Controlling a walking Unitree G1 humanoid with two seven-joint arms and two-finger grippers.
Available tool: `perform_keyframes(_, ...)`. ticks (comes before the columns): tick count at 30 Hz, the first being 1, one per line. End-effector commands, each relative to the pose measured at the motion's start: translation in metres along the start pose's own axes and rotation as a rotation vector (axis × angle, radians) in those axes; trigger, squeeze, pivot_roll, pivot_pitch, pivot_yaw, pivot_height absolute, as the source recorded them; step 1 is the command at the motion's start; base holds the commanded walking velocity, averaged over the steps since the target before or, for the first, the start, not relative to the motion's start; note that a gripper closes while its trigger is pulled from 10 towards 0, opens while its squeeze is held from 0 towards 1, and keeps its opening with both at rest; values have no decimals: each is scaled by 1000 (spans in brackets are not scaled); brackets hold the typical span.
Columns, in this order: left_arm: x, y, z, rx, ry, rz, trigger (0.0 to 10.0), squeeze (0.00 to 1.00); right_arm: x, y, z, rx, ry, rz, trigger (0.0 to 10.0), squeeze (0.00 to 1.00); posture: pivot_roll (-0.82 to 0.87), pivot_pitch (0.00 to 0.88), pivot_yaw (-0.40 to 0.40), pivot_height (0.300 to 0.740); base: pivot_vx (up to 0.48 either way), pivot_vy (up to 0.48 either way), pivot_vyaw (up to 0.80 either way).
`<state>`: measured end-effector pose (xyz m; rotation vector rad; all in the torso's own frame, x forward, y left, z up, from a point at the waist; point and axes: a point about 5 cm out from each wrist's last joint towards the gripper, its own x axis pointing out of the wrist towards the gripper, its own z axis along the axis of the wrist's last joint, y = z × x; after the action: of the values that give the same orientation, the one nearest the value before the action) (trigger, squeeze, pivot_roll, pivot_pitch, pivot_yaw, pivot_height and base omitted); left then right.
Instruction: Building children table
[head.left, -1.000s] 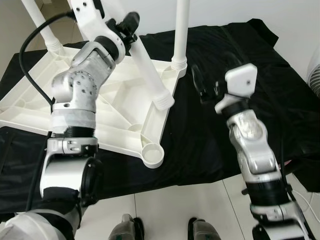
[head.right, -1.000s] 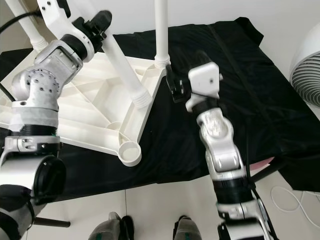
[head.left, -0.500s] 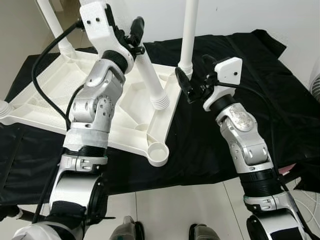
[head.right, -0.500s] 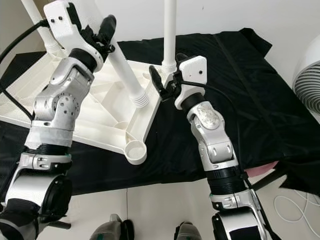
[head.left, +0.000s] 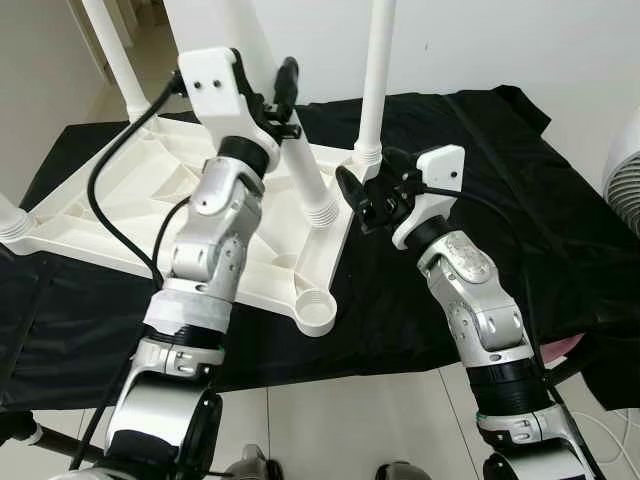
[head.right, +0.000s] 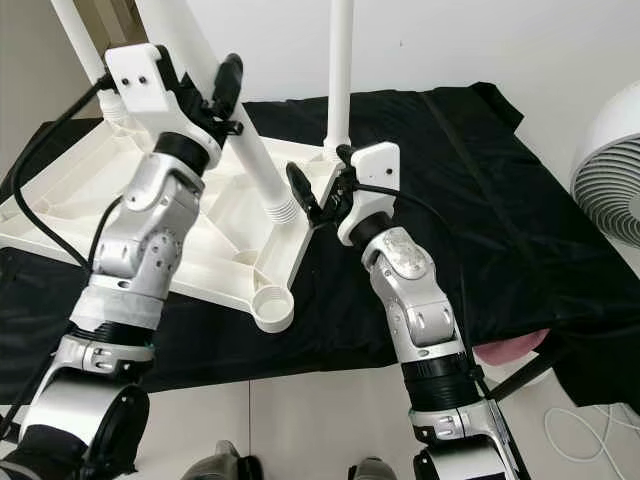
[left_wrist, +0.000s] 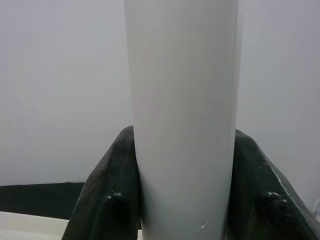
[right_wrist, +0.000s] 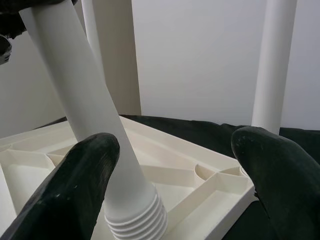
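The white table top (head.left: 120, 205) lies upside down on a black cloth (head.left: 560, 220). Upright legs stand in its far right corner (head.left: 375, 80) and far left corner (head.left: 115, 60). My left gripper (head.left: 280, 95) is shut on a loose white leg (head.left: 300, 160), held tilted, its ribbed end (head.left: 322, 205) hanging above the frame. In the left wrist view the leg (left_wrist: 182, 115) sits clamped between the black fingers (left_wrist: 107, 200). The near corner socket (head.left: 317, 310) stands empty. My right gripper (head.left: 362, 188) is open just right of the ribbed end (right_wrist: 137, 220), fingers (right_wrist: 75, 185) spread wide, touching nothing.
A white fan (head.right: 610, 165) stands at the right, beyond the cloth. Something pink (head.right: 505, 350) peeks from under the cloth's near right edge. Pale tiled floor (head.left: 350, 420) lies in front, and a white wall (head.left: 560, 40) rises behind.
The camera has shifted. My right gripper has swung left, from over the cloth to beside the ribbed end of the leg. The left gripper keeps its hold on the tilted leg.
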<state>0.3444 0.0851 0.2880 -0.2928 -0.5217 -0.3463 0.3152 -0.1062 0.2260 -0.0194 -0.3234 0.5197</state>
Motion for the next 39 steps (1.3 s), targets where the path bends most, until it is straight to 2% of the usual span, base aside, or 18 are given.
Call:
perform_keyframes(1,-2,-12,6,31,-41,-208,10000,0,-1,4,-2,5,17,27,10000,0,-147,0,87,740,0,0,0)
perform_keyframes(13,-7,-16,6,95,-83,-239,10000,0,-3,10,-12,-3,67,64,10000,0,-130,0,74,740,0,0,0)
perform_keyframes(17,-6,-23,9,95,-97,-256,10000,0,0,13,-13,-16,88,87,10000,0,-127,12,76,740,0,0,0)
perform_keyframes(21,-5,-38,12,93,-121,-302,10000,0,9,16,-15,-62,133,130,10000,0,-114,36,75,740,0,0,0)
perform_keyframes(32,-6,-50,15,76,-132,-326,10000,0,28,6,-16,-141,166,96,10000,0,-105,60,81,740,0,0,0)
perform_keyframes(35,-7,-55,15,75,-132,-336,10000,0,34,4,-17,-194,191,76,10000,0,-102,64,81,740,0,0,0)
perform_keyframes(39,-7,-56,15,74,-132,-342,10000,0,36,4,-17,-210,194,75,10000,0,-99,66,83,740,0,0,0)
